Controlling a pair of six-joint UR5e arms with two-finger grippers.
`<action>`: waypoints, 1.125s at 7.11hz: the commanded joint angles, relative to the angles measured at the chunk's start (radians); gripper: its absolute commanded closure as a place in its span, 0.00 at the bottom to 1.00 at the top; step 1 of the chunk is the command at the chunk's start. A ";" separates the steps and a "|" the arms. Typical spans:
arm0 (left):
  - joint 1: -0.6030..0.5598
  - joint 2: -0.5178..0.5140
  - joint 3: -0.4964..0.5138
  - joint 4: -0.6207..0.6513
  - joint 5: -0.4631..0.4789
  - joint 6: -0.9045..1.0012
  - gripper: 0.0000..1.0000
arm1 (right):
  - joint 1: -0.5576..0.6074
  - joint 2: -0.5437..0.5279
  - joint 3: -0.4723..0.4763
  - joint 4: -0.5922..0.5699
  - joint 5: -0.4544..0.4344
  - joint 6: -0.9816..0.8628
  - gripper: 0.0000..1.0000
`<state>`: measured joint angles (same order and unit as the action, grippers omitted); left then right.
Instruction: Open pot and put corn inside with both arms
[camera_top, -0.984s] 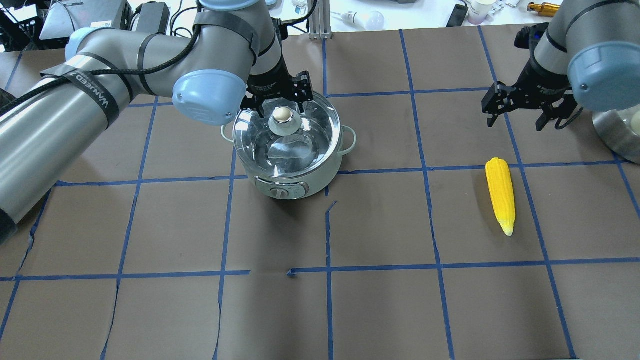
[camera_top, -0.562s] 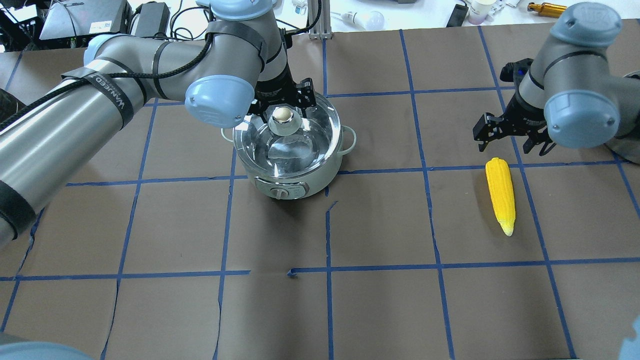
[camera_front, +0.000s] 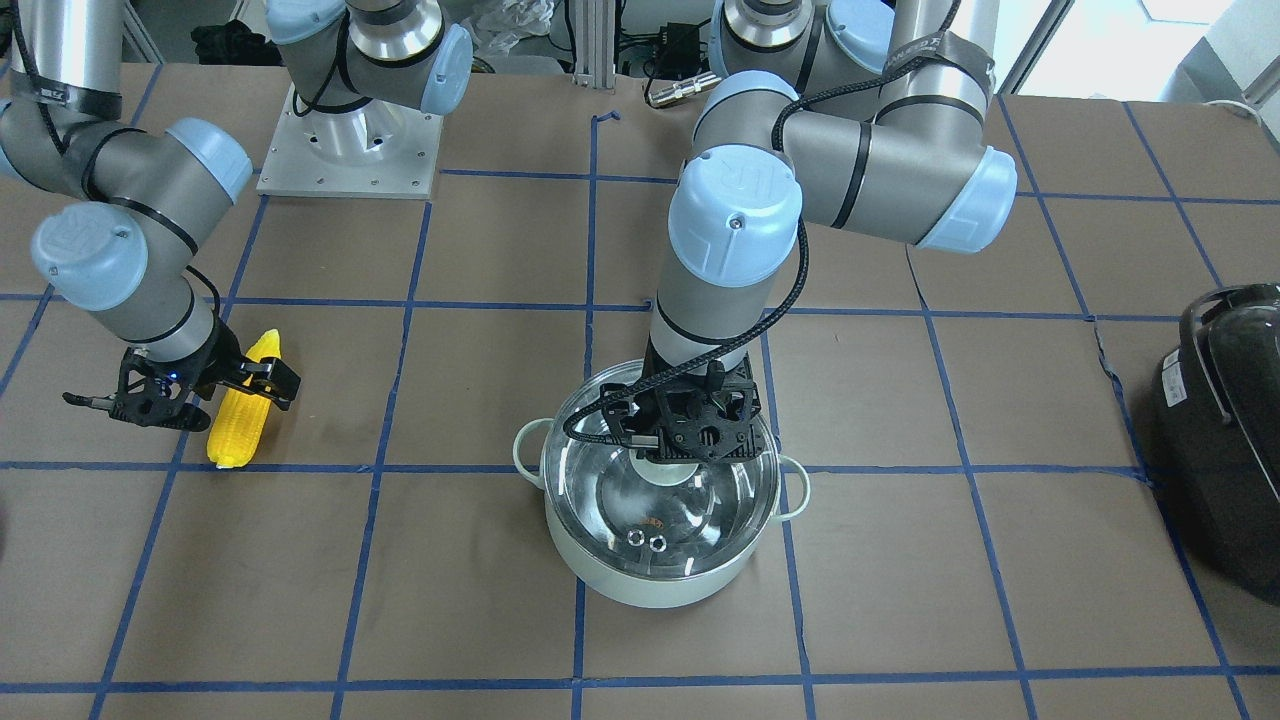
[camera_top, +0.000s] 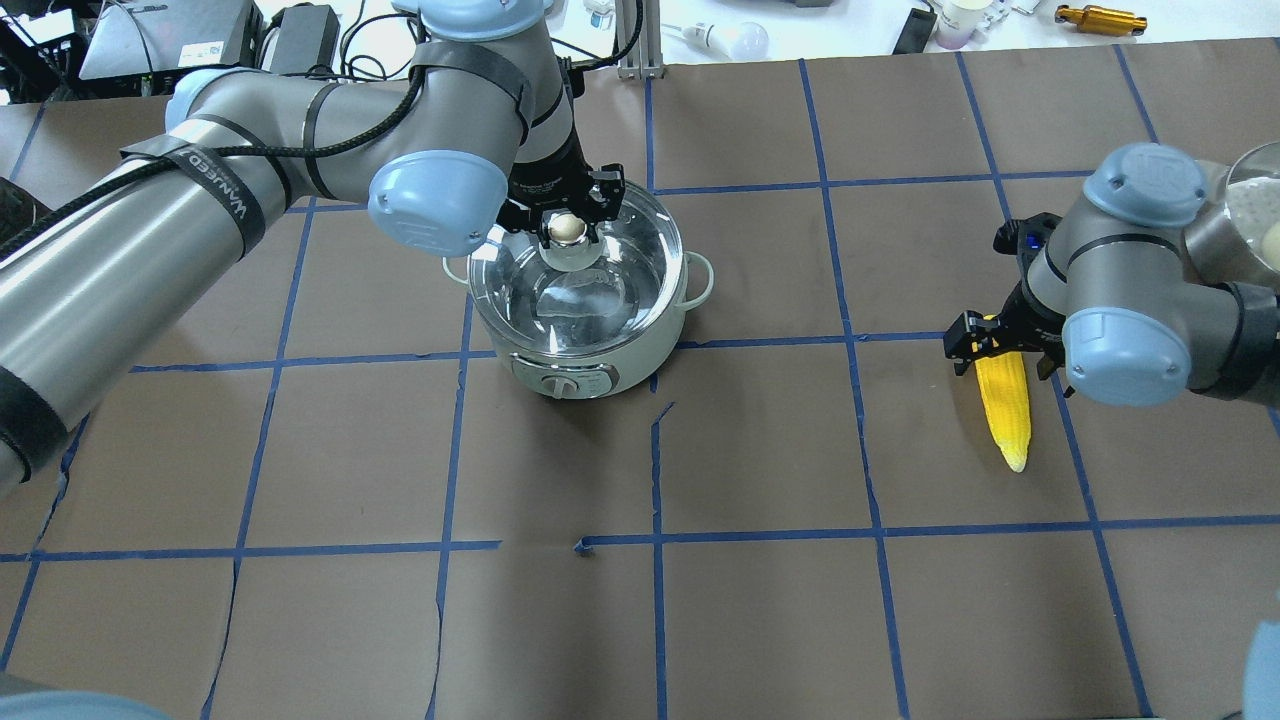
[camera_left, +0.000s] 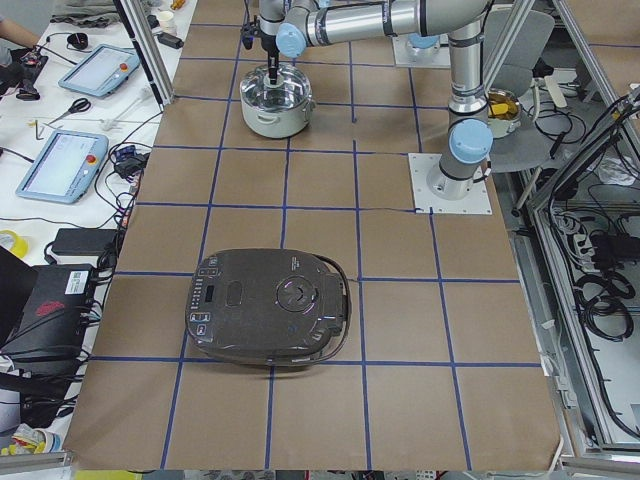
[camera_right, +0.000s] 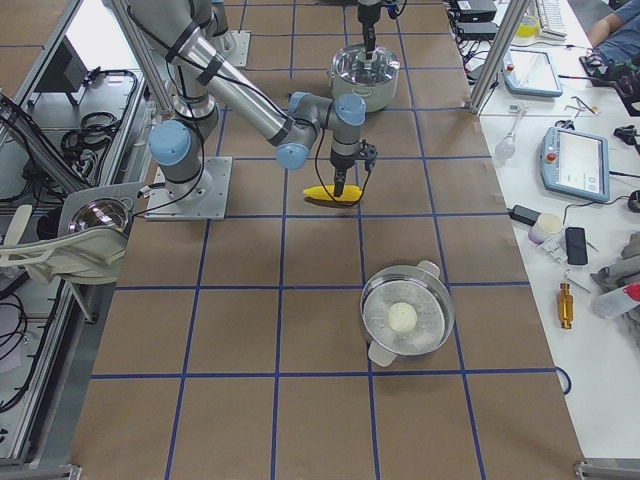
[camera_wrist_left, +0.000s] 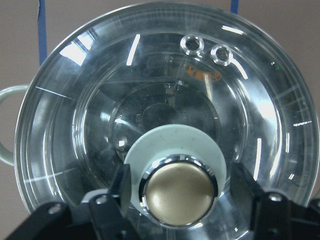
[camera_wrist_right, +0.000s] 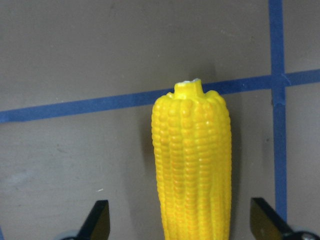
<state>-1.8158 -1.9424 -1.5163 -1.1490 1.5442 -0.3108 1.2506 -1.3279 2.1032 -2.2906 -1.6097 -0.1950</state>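
Straddling the corn (camera_wrist_right: 192, 150) across its long axis, the right tool (camera_wrist_right: 180, 210) hangs open; the left tool (camera_wrist_left: 181, 182), also open, flanks the knob (camera_wrist_left: 179, 195).

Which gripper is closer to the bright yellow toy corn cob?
Right. The right gripper straddles the blunt end of the yellow toy corn cob, jaws open; the left gripper flanks the beige lid knob on the mint-green pot.

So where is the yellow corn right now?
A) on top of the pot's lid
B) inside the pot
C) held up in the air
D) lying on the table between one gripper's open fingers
D: the corn lies flat on the brown table, and the right gripper has a finger on each side of it, apart from it, while the glass lid covers the pot.
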 joint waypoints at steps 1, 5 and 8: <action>0.030 0.031 0.021 -0.015 -0.006 0.021 1.00 | -0.014 0.042 0.009 -0.026 0.001 -0.009 0.18; 0.262 0.129 0.064 -0.268 0.056 0.209 1.00 | 0.006 0.030 -0.119 0.008 0.001 0.029 1.00; 0.540 0.099 -0.074 -0.140 0.019 0.425 1.00 | 0.229 0.032 -0.375 0.204 -0.016 0.236 1.00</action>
<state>-1.3898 -1.8267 -1.5363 -1.3628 1.5773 0.0365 1.3648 -1.2969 1.8391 -2.1599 -1.6197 -0.0527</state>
